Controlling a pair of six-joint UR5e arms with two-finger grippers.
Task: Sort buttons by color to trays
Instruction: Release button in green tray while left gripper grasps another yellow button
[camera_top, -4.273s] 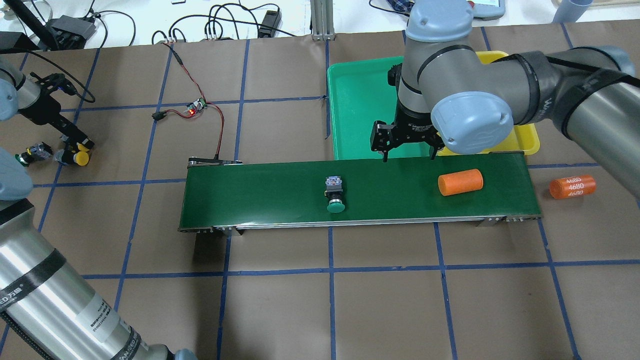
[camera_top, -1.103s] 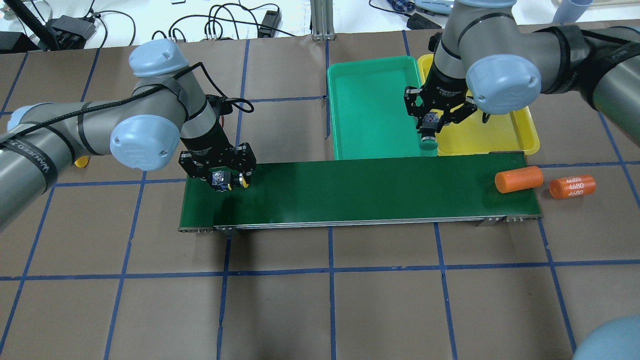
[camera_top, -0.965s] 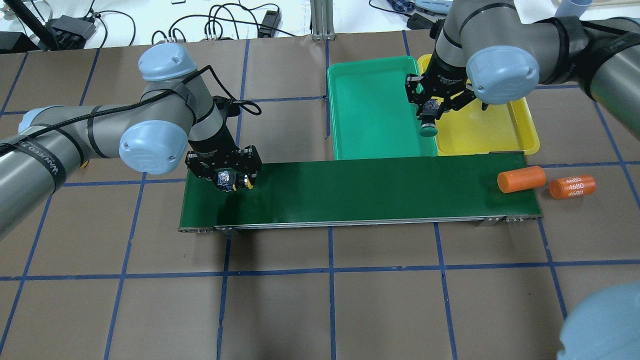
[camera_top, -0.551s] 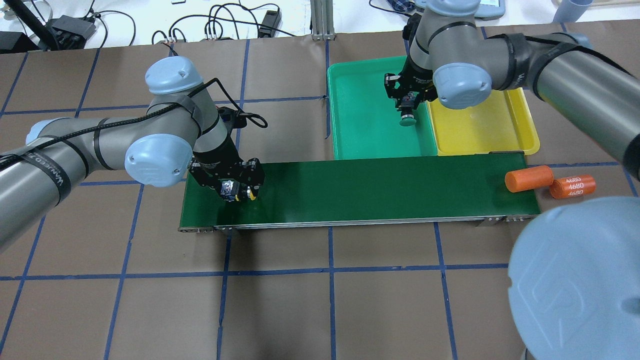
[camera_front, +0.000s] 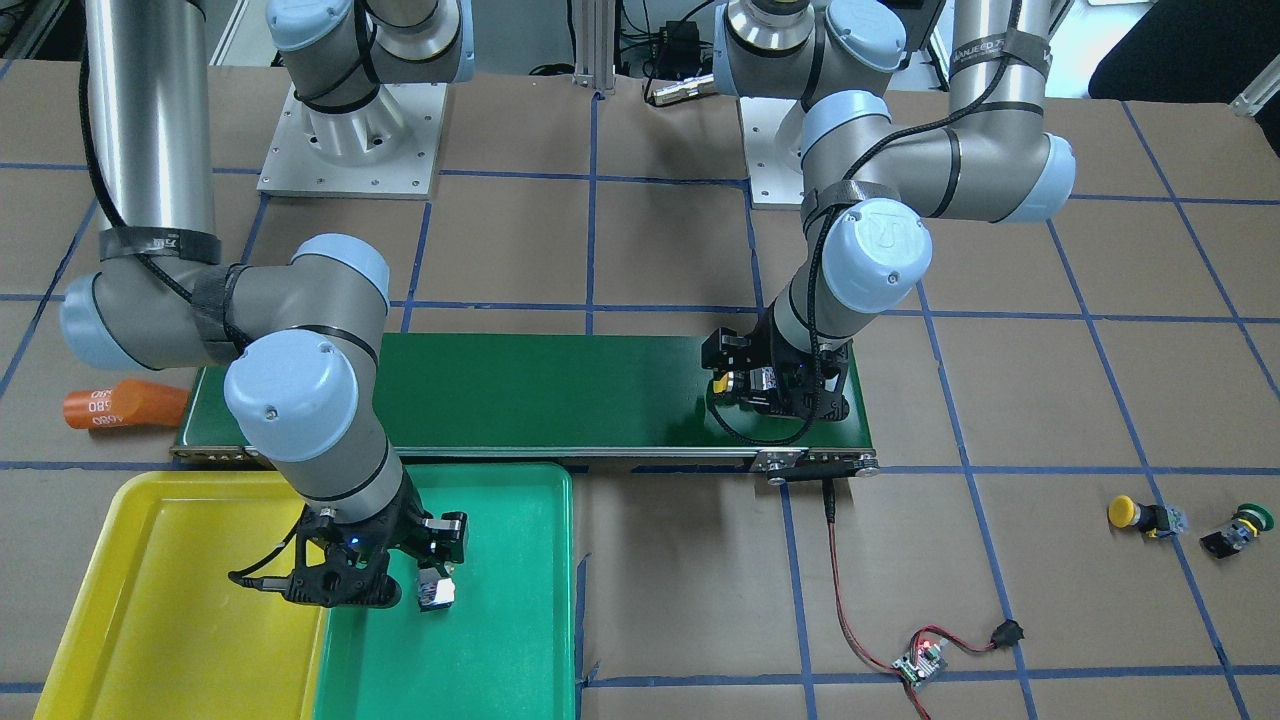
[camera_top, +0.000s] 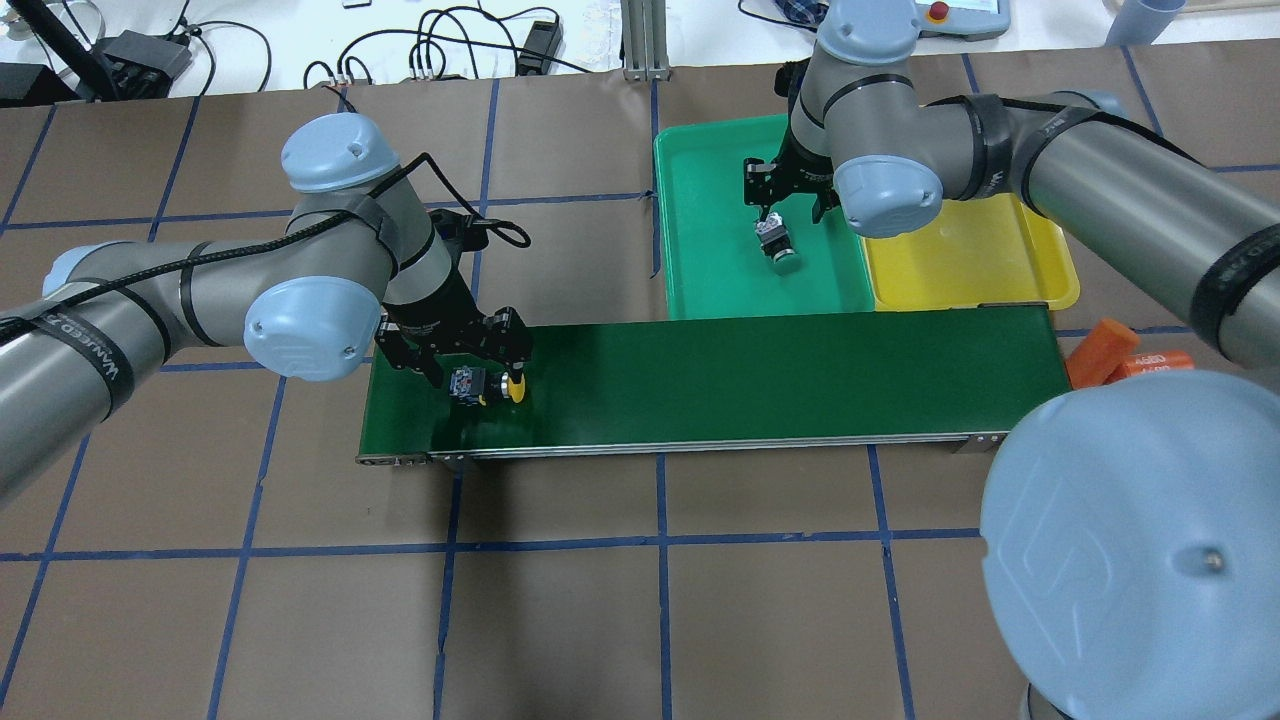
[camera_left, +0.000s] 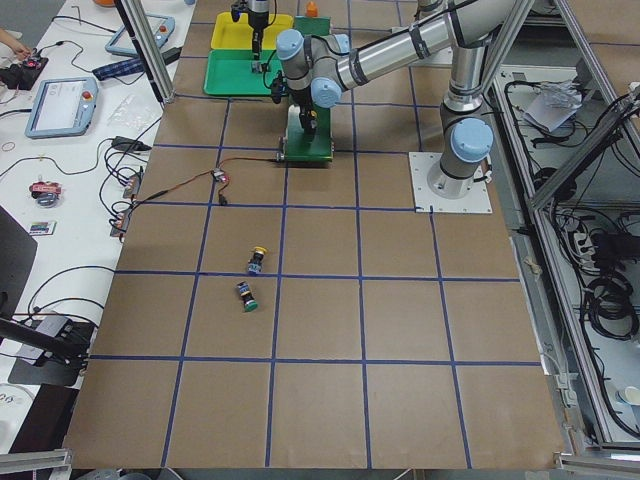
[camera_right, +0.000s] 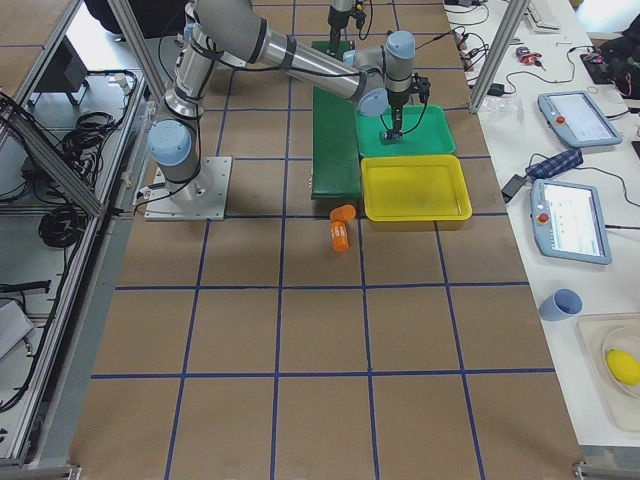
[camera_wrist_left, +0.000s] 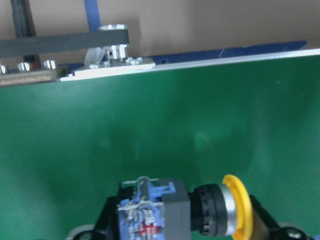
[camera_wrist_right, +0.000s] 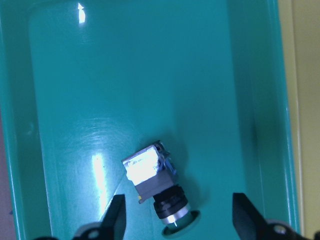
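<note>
My left gripper is low over the left end of the dark-green conveyor belt. It is open over a yellow-capped button, a finger at each end in the left wrist view. My right gripper is open above the green tray. A green-capped button lies loose on the tray floor between its fingers, as the right wrist view shows. The yellow tray beside it holds nothing. One yellow button and one green button lie on the table far off.
Two orange cylinders lie together off the belt's right end. A small circuit board with red and black wires lies beyond the belt's left end. My right arm's elbow blocks the overhead view's lower right corner.
My right gripper moved from the yellow tray's edge over the green tray and let the green button go. My left gripper crept right along the belt with the yellow button. One cylinder rolled off the belt.
</note>
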